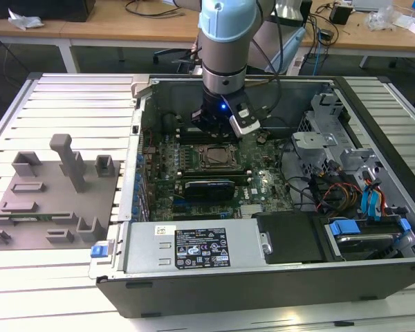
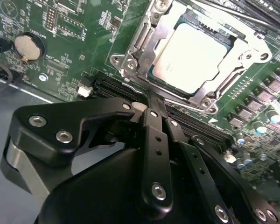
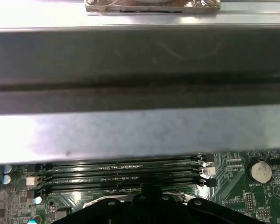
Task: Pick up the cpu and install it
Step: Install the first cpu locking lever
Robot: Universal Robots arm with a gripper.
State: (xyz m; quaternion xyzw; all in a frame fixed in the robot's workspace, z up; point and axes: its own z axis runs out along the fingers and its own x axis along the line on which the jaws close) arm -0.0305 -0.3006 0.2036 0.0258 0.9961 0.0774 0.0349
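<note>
- The cpu [image 2: 192,52] lies flat inside the socket frame [image 2: 130,56] on the motherboard [image 2: 74,32]; in the second wrist view its pale metal top sits square within the frame's metal bracket, so it looks already seated.
- The tool [image 2: 151,105] hangs above the memory slots [image 2: 200,128] just beside the socket frame, on the side away from the cpu's centre; its black fingers [image 2: 154,140] meet at the tip with nothing between them, so it is closed and empty.
- In the exterior view the arm's wrist [image 1: 223,114] stands over the open computer case [image 1: 373,131], just behind the socket frame [image 1: 218,158].
- The coin battery [image 2: 29,46] sits well apart from the socket frame, across bare board.
- Risks, as I judge them:
  - The bracket appears clamped down over the cpu; a nudge from the tool is unlikely to shift the chip off its seat and bend contacts beneath.
  - The tool is low and close to the memory slots, so a sideways move could scrape them or catch the socket frame's edge.
  - The case wall [image 3: 140,130] stands close by the wrist, leaving little room to swing.
</note>
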